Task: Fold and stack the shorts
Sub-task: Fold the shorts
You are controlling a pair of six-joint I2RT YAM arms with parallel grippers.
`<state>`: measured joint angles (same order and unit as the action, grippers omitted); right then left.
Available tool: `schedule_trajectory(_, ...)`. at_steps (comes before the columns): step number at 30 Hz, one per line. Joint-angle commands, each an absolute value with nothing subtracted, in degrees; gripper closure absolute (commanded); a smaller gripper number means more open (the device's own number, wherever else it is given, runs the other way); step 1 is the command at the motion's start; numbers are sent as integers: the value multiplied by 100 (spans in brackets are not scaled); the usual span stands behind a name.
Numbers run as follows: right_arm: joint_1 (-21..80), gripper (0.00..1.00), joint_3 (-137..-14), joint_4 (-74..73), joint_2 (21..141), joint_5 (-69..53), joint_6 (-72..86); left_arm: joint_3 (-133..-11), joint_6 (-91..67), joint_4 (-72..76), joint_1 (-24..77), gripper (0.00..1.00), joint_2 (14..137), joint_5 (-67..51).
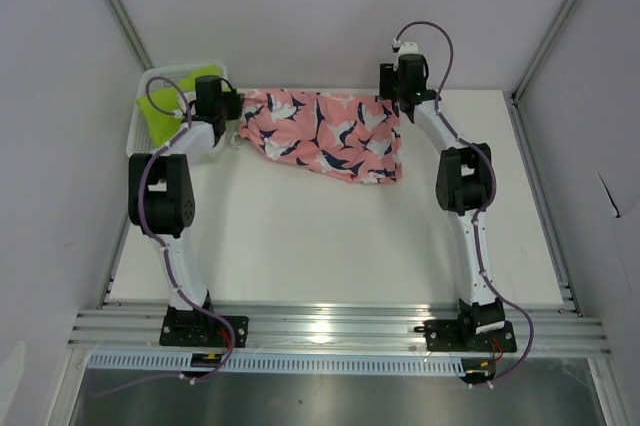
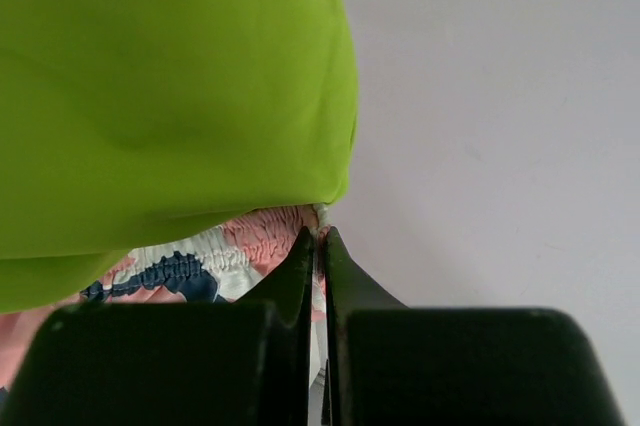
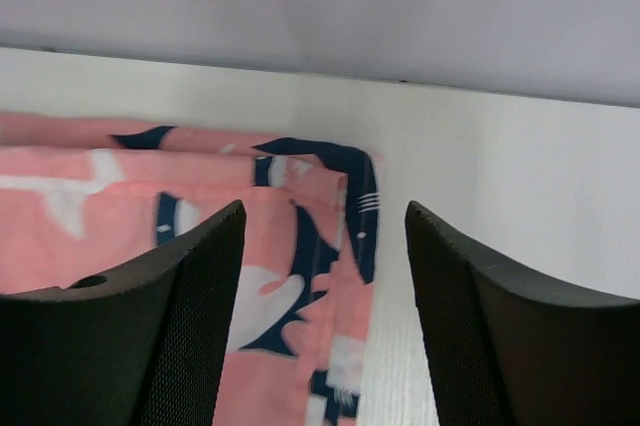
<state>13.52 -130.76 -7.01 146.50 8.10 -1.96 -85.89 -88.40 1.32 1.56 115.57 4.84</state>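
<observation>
The coral-pink shorts [image 1: 325, 134] with the navy and white print lie spread along the far side of the table. My left gripper [image 1: 238, 118] is at their left end, shut on the gathered elastic waistband [image 2: 250, 241], which shows pinched at the tips of the left gripper [image 2: 320, 236]. My right gripper [image 1: 396, 106] hovers over the right end, and in the right wrist view the right gripper [image 3: 323, 208] is open, with a folded corner of the pink shorts [image 3: 100, 181] lying below between the fingers. The lime-green shorts [image 1: 172, 96] sit in the basket, and their cloth [image 2: 170, 86] covers the upper left of the left wrist view.
A white mesh basket [image 1: 138, 131] stands at the far left corner of the table, against the left arm. White walls enclose the table on three sides. The arm bases are mounted on a metal rail [image 1: 330, 326] at the near edge.
</observation>
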Motion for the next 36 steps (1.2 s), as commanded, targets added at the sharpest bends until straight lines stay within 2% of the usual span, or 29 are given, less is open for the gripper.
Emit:
schedule_trajectory(1, 1249, 33, -13096, -1729, 13773, -67, 578, -8894, -8736, 404, 185, 100, 11593, 598)
schedule_trajectory(4, 1152, 37, -12894, -2468, 13641, -805, 1053, -9017, -8658, 369, 185, 98, 11680, 554)
schedule_trajectory(7, 1142, 39, -12195, -2646, 13395, -1123, 1238, -9175, -8508, 255, 185, 66, 11760, 501)
schedule_trajectory(8, 1143, 39, -11973, -2550, 13186, -1203, 1248, -9184, -8473, 272, 185, 48, 11760, 501)
schedule_trajectory(9, 1151, 40, -11718, -2444, 13062, -1317, 1283, -9176, -8412, 281, 185, 38, 11734, 492)
schedule_trajectory(10, 1151, 42, -11220, -2348, 12921, -1379, 1335, -9193, -8368, 281, 185, 24, 11733, 492)
schedule_trajectory(13, 1186, 43, -10454, -2040, 12482, -1564, 1371, -9369, -8157, 44, 185, 9, 11698, 501)
schedule_trajectory(20, 1476, 52, -9765, -2152, 12182, -1873, 1310, -9711, -7428, -281, 185, 6, 11426, 466)
schedule_trajectory(24, 1573, 66, -9642, -2478, 12278, -1820, 1231, -9659, -7137, -439, 193, 6, 11207, 413)
schedule_trajectory(28, 1600, 75, -9168, -2812, 12007, -1293, 1213, -9536, -6821, -518, 246, 6, 10865, 360)
schedule_trajectory(35, 1389, 82, -7095, -2593, 10621, -293, 1257, -8974, -6109, -747, 703, 5, 10179, 676)
schedule_trajectory(36, 1345, 85, -6858, -2532, 10443, -177, 1318, -8921, -6047, -843, 842, 5, 10108, 799)
